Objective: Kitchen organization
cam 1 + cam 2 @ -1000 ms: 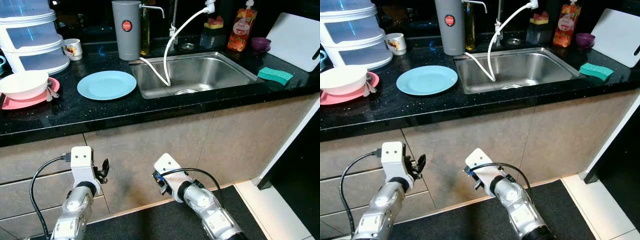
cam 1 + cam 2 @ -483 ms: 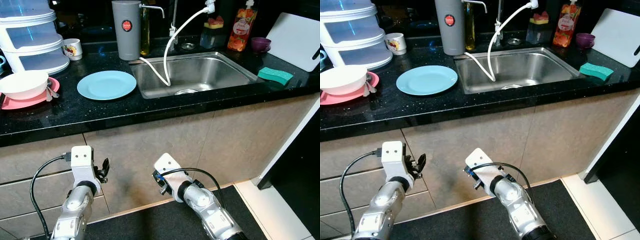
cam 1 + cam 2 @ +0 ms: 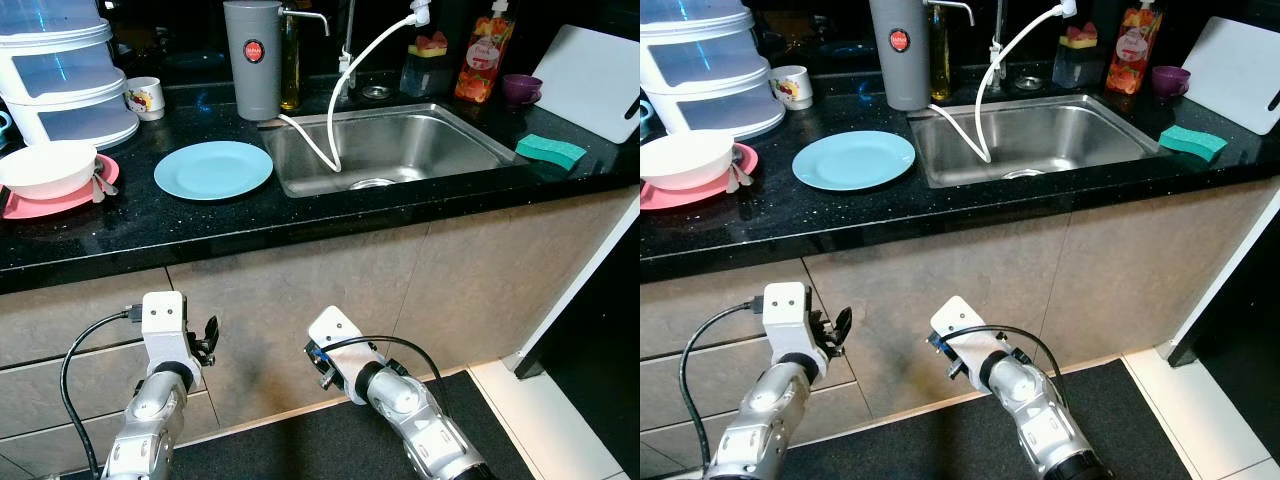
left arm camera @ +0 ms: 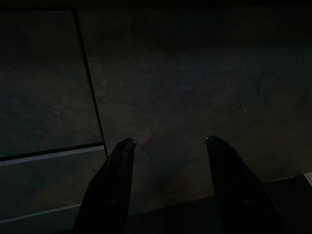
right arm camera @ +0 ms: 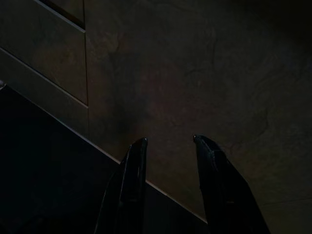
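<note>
A light blue plate (image 3: 213, 169) lies on the black countertop (image 3: 300, 225) left of the steel sink (image 3: 470, 140). Further left, a white bowl (image 3: 45, 166) sits on a pink plate (image 3: 62, 201) with spoons beside it. A green sponge (image 3: 551, 151) rests right of the sink. Both arms hang low in front of the beige cabinet fronts, well below the counter. My left gripper (image 4: 168, 141) is open and holds nothing, facing a cabinet panel. My right gripper (image 5: 168, 140) is open too, pointing at the cabinet base and the dark floor mat.
Stacked white containers (image 3: 65, 75), a mug (image 3: 146, 98) and a grey canister (image 3: 252, 60) stand at the back of the counter. A white hose (image 3: 345, 90) hangs into the sink. A soap bottle (image 3: 484, 60), purple cup (image 3: 521, 89) and white cutting board (image 3: 595, 80) stand at the right.
</note>
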Available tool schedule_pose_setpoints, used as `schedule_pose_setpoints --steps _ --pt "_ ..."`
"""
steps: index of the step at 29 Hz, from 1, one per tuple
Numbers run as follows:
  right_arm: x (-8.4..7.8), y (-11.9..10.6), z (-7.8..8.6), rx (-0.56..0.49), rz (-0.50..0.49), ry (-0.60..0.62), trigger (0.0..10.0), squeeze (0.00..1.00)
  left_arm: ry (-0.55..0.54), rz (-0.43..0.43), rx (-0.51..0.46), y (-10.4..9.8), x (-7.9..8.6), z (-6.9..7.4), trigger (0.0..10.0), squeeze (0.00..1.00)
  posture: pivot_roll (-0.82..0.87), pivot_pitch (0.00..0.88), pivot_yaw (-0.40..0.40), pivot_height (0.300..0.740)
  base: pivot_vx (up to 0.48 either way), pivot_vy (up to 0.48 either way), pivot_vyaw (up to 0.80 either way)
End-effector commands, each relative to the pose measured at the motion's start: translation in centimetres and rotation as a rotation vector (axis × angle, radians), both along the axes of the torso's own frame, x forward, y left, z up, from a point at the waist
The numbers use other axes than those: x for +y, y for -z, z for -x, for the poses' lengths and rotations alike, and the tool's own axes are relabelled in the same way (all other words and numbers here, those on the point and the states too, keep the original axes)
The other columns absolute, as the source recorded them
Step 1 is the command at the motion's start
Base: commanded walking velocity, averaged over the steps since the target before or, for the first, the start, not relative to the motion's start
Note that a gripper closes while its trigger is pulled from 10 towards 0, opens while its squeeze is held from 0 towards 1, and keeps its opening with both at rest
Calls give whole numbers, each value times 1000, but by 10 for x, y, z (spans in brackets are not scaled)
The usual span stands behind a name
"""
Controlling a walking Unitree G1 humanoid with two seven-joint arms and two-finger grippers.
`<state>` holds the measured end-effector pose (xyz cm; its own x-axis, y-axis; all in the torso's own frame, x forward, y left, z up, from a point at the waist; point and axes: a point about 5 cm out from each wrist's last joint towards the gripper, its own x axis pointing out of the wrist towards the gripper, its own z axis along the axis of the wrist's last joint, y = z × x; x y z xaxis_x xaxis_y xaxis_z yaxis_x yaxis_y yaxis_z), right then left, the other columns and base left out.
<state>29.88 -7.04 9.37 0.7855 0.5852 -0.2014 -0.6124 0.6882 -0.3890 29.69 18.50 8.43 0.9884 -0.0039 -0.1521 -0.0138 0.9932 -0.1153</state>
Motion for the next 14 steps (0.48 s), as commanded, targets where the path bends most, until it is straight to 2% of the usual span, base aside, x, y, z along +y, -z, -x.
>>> schedule_pose_setpoints --steps 1,14 --pt "-2 1 -1 2 -4 1 10000 0 -2 -3 14 3 0 0 10000 0 -57 76 30 740 0 0 0" --pt "-1 2 -1 2 -4 2 10000 0 6 -10 14 4 0 0 10000 0 -54 63 29 740 0 0 0"
